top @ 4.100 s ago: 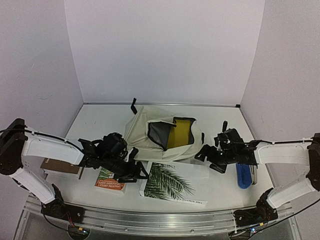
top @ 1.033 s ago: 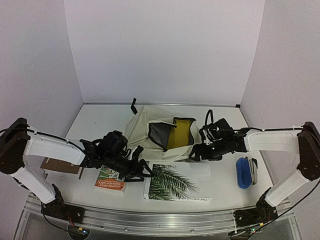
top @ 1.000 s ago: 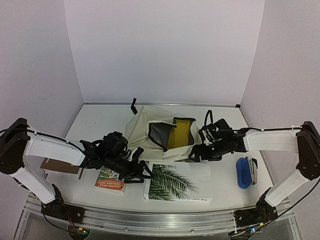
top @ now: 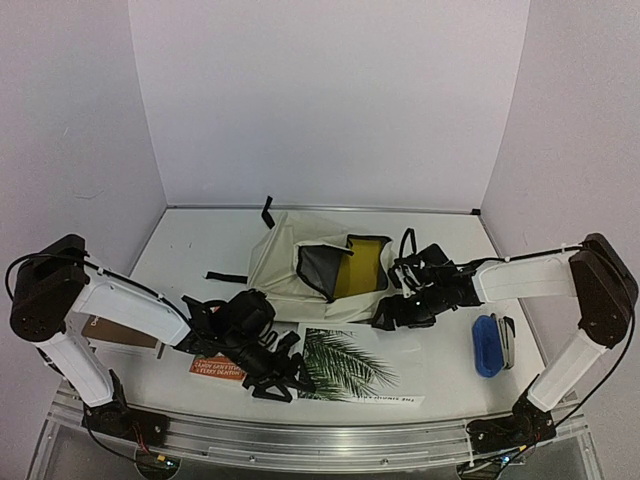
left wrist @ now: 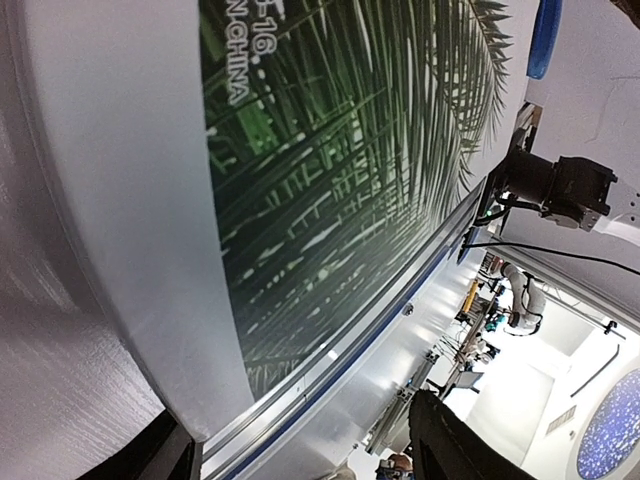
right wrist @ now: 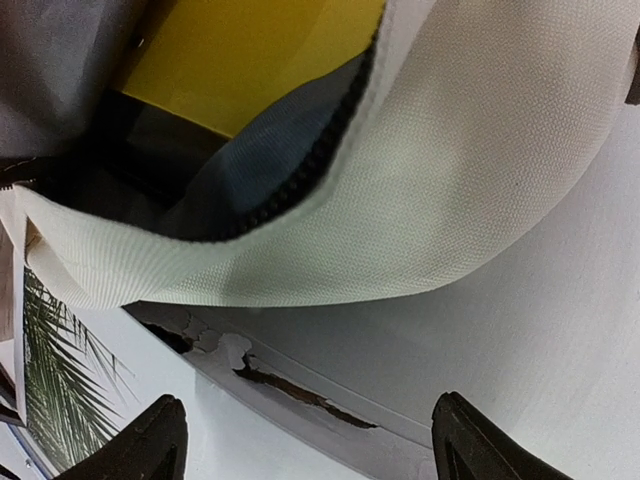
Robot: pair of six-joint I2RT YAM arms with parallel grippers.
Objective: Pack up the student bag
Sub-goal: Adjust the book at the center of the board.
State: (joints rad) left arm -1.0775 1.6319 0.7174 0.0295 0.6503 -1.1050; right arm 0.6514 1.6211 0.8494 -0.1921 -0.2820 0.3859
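On the left gripper the two fingers stand wide apart. It is low at the 8 o'clock corner of the palm-leaf book. Whether a finger touches the cover I cannot tell, because the wrist view is too close. The right gripper is also wide, with nothing between its two fingers. It hangs just beside the 4 o'clock rim of the student bag.

There is one bag. It lies flat in the middle of the desk, toward 12 o'clock from the arms, with its mouth open. Inside the mouth are the dark grey lining and one yellow flat thing. One black strap lies on the desk at 9 o'clock of the bag.

I count three flat items outside the bag:
- The palm-leaf book is at 6 o'clock of the bag.
- One orange book is at 7 o'clock, partly under the left arm.
- One brown item, maybe a notebook, is at 8 o'clock.

One blue case lies at 4 o'clock, well apart from the bag.
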